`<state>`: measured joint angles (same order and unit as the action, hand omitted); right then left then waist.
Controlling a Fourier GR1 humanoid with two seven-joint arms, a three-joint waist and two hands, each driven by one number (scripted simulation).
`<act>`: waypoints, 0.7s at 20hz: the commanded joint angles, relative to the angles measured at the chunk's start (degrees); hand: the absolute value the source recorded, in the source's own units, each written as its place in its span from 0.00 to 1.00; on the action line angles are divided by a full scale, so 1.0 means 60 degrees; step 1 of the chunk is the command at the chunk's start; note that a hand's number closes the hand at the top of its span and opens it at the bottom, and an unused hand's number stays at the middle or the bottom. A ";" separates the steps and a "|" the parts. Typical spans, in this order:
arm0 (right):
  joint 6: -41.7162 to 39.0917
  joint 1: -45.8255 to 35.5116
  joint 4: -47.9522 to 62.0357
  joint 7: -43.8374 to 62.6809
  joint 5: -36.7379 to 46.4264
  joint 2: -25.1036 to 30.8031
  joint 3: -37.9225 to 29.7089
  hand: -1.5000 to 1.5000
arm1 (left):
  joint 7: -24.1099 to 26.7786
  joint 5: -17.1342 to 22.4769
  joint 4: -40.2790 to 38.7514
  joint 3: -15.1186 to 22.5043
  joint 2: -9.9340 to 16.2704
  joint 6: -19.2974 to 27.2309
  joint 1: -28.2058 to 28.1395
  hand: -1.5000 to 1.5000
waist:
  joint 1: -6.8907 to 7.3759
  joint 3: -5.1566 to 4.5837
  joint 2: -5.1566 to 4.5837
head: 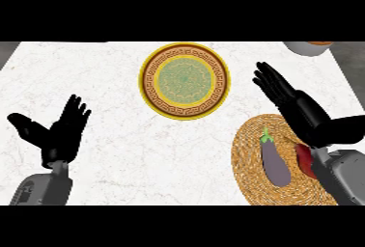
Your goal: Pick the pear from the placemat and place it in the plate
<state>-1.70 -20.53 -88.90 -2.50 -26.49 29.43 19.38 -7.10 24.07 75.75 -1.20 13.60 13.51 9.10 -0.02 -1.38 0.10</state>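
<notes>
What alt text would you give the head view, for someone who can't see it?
A white marble counter seen from above: the right robot hand is open above a woven placemat holding an eggplant and a partly hidden red item. An ornate yellow-rimmed plate sits empty at top centre. The left robot hand rests open at lower left.

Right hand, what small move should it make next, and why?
Probably draw the right hand back and down toward the woven placemat: it is open and holds nothing, the plate is bare, and a half-hidden red item beside the eggplant lies under its forearm. No pear is plainly visible.
</notes>
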 commanded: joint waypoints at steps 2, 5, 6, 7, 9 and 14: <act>-0.0687 0.0292 -0.0014 0.0319 -0.1913 0.0052 -0.1283 0.00 | 0.1046 -0.1047 0.0118 0.0277 0.0811 -0.0431 -0.0609 0.50 | -0.0047 0.0239 -0.0010; -0.0796 0.0660 0.0031 0.0478 -0.3968 -0.0678 -0.2190 0.00 | 0.1546 -0.2414 0.0393 0.0585 0.2209 -0.0498 -0.0899 0.50 | -0.0132 0.0312 0.0038; -0.0751 0.0690 0.0154 0.0609 -0.4587 -0.0937 -0.2457 0.00 | 0.1852 -0.2879 0.0384 0.0629 0.2602 -0.0448 -0.0866 0.50 | -0.0167 0.0333 0.0009; 0.0026 0.0774 0.0863 0.0141 -0.0588 0.1666 -0.2214 0.00 | 0.1633 -0.2813 0.0543 0.0791 0.2501 -0.0507 -0.0882 0.50 | -0.0292 0.0235 0.0030; 0.0727 0.1603 0.0689 -0.0975 -0.2051 0.0474 -0.3575 0.00 | 0.2092 -0.3245 0.0766 0.0990 0.2620 -0.0438 -0.1525 0.50 | -0.0329 0.0266 0.0083; 0.1193 0.3368 -0.0814 -0.1798 -0.2907 -0.0374 -0.4591 0.00 | 0.2142 -0.3612 0.0851 0.1020 0.2503 -0.0145 -0.1685 0.50 | -0.0302 0.0234 0.0051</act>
<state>2.76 -5.98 -89.44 -10.61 -41.18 28.55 -2.66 5.79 5.04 80.09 4.24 27.91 11.73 -0.85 -1.80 0.09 0.48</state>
